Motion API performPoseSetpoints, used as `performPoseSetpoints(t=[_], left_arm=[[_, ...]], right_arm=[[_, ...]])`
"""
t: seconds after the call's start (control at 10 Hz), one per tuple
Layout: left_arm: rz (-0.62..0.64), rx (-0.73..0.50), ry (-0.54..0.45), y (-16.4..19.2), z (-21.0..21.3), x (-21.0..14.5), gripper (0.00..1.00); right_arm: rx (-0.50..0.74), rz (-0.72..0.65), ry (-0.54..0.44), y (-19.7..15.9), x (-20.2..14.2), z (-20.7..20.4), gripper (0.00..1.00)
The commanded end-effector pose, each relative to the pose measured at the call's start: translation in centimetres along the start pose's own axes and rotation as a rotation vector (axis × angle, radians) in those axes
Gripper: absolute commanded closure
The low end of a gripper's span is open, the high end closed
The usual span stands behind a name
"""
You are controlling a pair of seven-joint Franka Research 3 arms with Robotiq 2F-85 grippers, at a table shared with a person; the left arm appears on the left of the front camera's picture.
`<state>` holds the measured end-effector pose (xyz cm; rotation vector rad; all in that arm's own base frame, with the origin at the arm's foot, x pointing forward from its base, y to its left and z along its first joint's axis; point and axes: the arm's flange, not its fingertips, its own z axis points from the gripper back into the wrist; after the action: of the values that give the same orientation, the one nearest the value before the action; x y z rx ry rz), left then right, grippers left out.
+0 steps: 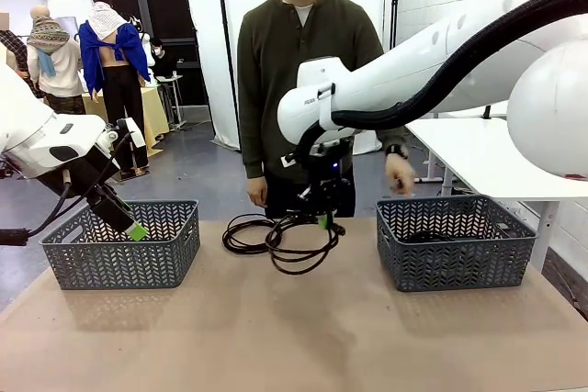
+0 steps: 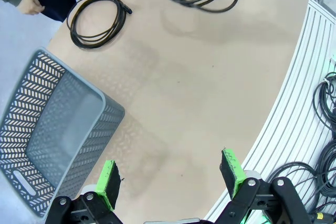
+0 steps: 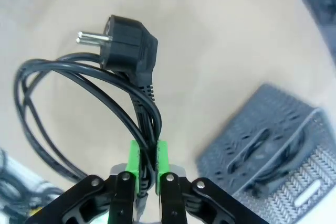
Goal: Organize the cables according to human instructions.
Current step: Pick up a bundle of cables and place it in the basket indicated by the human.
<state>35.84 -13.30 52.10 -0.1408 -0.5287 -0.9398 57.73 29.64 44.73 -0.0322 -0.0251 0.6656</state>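
- While the right claw (image 3: pixel 147 167) is pinching a black cable (image 3: pixel 148 111) between its pressed-together green pads, the coil is hanging clear of the worktop (image 1: pixel 276 337) near the far middle, its two-pin plug (image 3: pixel 123 38) jutting out beyond the fingers.
- A second cable (image 2: pixel 94 43) is lying flat on the worktop just left of the hanging one, apart from both baskets.
- The right basket (image 1: pixel 455 250) is already holding at least one dark cord (image 3: pixel 262 153); the left basket (image 1: pixel 124 250) is looking empty.
- The left claw (image 2: pixel 169 178) is hovering spread wide, gripping nothing, by the near rim of the left basket.
- The person's hand (image 1: pixel 400 174) is hanging near the far left corner of the right basket; whether it is pointing, I cannot tell.
- Judging by this, the carrying step is under way: the cable is lifted but not yet dropped off.
- The next move is calling for swinging the coil over the basket the person is indicating, probably the right one, keeping the loose loops from catching the second cable or the rim, then lowering it and spreading the pads.
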Motion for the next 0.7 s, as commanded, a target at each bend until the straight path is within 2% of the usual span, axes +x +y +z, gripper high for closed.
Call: performPoseSetpoints(t=[0.0, 0.2, 0.4, 0.5, 0.6], left_arm=[[-0.001, 0.008, -0.007, 0.2, -0.1, -0.1, 0.00], [-0.001, 0.008, -0.007, 0.2, -0.1, -0.1, 0.00], [-0.001, 0.008, -0.007, 0.2, -0.1, -0.1, 0.00], [-0.001, 0.008, -0.007, 0.2, -0.1, -0.1, 0.00], [-0.001, 0.008, -0.007, 0.2, -0.1, -0.1, 0.00]], right_arm=[[-0.004, 0.193, -0.004, -2.1, -0.2, 1.2, 1.00], [0.004, 0.302, 0.031, -3.6, 0.4, 1.6, 1.00], [0.028, 0.305, 0.082, -3.3, 0.7, 1.4, 1.00], [0.011, 0.291, 0.026, -3.5, -0.3, 1.4, 1.00], [0.011, 0.291, 0.026, -3.5, -0.3, 1.4, 1.00]])
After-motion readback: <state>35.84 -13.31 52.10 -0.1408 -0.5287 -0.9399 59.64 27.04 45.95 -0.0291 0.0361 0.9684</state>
